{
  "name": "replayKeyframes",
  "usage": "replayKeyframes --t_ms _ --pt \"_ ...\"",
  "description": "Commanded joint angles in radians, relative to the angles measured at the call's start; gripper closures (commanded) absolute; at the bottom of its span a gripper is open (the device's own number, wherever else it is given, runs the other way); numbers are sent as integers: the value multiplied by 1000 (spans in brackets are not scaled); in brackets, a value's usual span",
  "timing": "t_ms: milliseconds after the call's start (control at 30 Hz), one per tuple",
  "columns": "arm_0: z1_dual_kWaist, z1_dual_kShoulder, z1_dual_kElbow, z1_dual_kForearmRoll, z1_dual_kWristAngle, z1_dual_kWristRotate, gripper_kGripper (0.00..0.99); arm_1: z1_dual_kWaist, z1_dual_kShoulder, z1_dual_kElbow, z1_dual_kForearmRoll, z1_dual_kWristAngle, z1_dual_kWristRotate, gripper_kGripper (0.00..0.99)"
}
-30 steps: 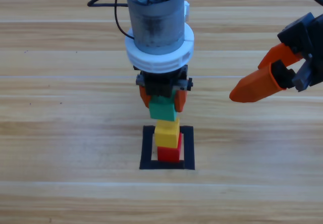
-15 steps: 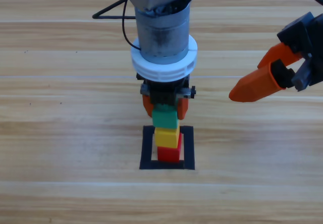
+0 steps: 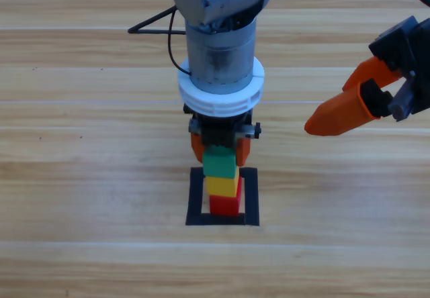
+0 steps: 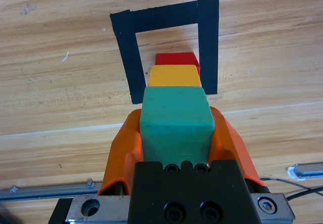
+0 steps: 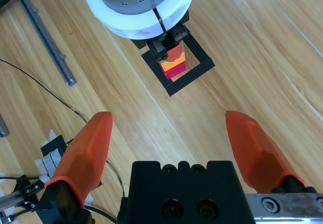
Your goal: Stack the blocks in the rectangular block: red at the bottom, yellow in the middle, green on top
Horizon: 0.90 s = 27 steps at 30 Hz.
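Left tool (image 3: pixel 219 147) clamped on small teal-green cube (image 3: pixel 220 162) atop yellow cube (image 3: pixel 224 186), red cube (image 3: pixel 225 205) underneath; right tool (image 5: pixel 171 138) jaws apart

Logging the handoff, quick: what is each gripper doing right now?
Left gripper: shut on the small teal-green cube, over the stack.
Right gripper: open, holding nothing, waiting at the right edge.

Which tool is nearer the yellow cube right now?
Left. The left tool is right above the yellow cube, shut on the green cube over the stack. The right tool waits open, off to the right, well clear.
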Motion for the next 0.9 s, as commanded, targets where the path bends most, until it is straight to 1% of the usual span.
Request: replayKeyframes --t_ms 33,400,433,467,500,533,567,600,900 --pt "-25 55 -15 7 -9 -10 990 -18 -21 30 -21 20 -3 5" --pt "-31 49 -9 7 -6 -18 990 -18 -21 30 -21 23 -3 5" --pt "-31 45 -6 7 -6 -16 829 -16 -21 30 -21 25 -3 5" --pt "-31 37 -9 7 -6 -18 639 -18 -19 30 -21 25 -3 5" --pt "-31 28 -6 7 -6 -18 304 -18 -21 30 -21 25 -3 5" --pt "-31 12 5 7 -4 -20 59 -18 -21 30 -21 26 -3 5" --pt "-31 0 12 7 -3 -23 7 -18 -21 30 -21 26 -3 5" --pt "-31 -11 15 7 0 -23 0 -18 -21 30 -21 26 -3 5" --pt "-31 -70 25 7 8 -23 0 -18 -21 30 -21 26 -3 5"
